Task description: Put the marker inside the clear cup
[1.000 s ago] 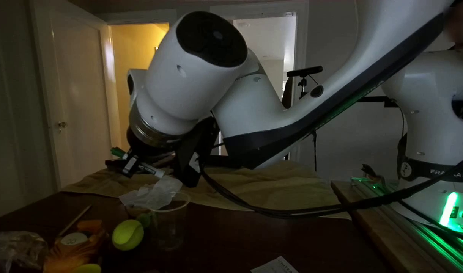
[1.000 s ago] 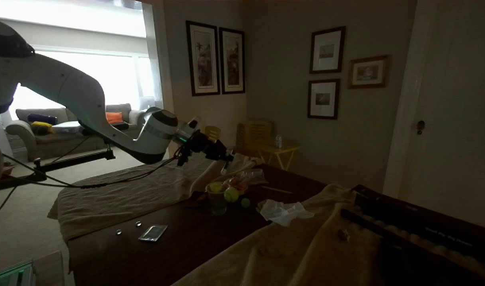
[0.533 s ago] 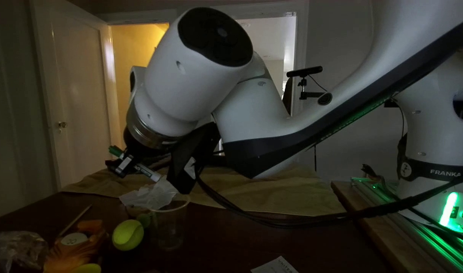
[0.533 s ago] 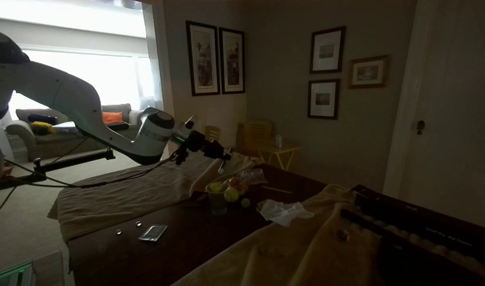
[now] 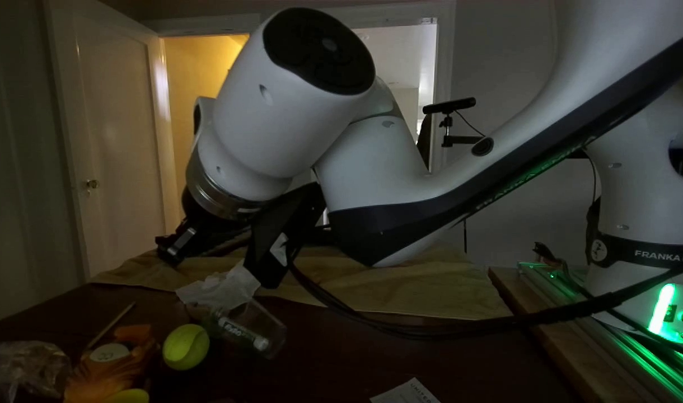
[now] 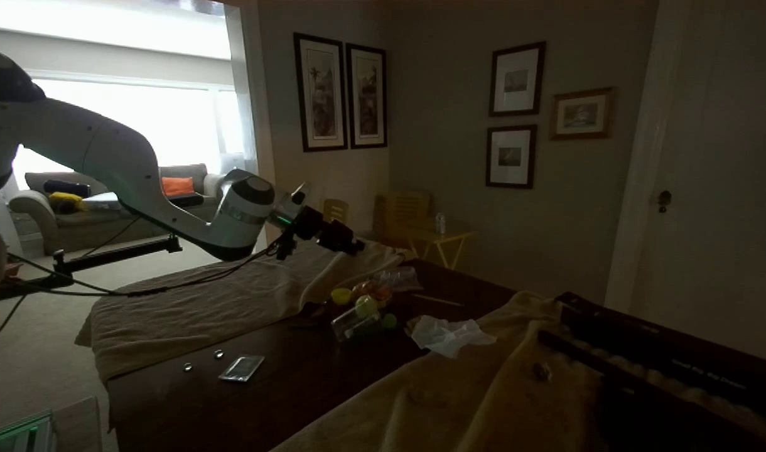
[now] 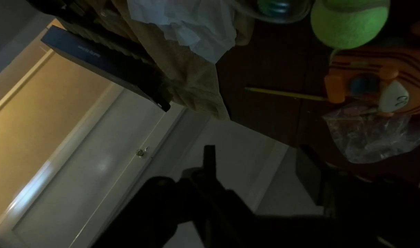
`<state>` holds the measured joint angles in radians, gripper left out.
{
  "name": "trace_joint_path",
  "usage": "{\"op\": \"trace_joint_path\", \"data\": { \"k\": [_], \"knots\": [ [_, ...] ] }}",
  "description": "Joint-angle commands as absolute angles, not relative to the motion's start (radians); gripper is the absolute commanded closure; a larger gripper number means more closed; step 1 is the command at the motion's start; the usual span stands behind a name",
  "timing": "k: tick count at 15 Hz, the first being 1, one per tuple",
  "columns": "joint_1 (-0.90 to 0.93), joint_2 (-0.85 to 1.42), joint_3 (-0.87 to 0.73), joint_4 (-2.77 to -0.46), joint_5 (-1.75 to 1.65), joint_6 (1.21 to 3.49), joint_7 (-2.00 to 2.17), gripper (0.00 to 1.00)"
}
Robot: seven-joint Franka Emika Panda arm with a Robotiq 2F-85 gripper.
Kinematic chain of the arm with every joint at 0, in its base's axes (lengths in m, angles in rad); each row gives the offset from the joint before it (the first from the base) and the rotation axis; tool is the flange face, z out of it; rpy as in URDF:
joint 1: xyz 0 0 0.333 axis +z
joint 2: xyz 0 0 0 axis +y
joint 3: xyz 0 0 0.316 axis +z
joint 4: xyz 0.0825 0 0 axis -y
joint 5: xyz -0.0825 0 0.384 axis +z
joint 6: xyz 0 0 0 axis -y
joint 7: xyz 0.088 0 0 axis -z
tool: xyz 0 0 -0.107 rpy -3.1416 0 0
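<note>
1 marker point(image 5: 242, 332), formerly aloft, now inside 1 sideways clear cup point(image 5: 264, 321); 2 fingers point(image 7: 310, 174) apart

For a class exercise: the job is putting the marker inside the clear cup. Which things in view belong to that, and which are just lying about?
Belong to the job:
marker, inside the cup
clear cup, tipped over
end effector, open

Just lying about:
tennis ball
pencil
crumpled white wrapper
clear crinkled plastic
printed paper
</note>
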<state>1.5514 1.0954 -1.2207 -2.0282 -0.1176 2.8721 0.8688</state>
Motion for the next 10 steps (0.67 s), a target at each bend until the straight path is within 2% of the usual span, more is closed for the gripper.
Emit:
{"op": "trace_joint_path", "data": {
  "k": [1,3,7,10],
  "knots": [
    [1.573,1.114,-1.235,-2.038,-0.072,2.871,0.868,0.05],
    [1.57,1.111,-1.233,-2.038,-0.072,2.871,0.863,0.0],
    [1.528,1.078,-1.193,-2.027,-0.091,2.926,0.804,0.0],
    [1.499,1.06,-1.164,-2.037,-0.096,3.08,0.72,0.0]
  ]
}}
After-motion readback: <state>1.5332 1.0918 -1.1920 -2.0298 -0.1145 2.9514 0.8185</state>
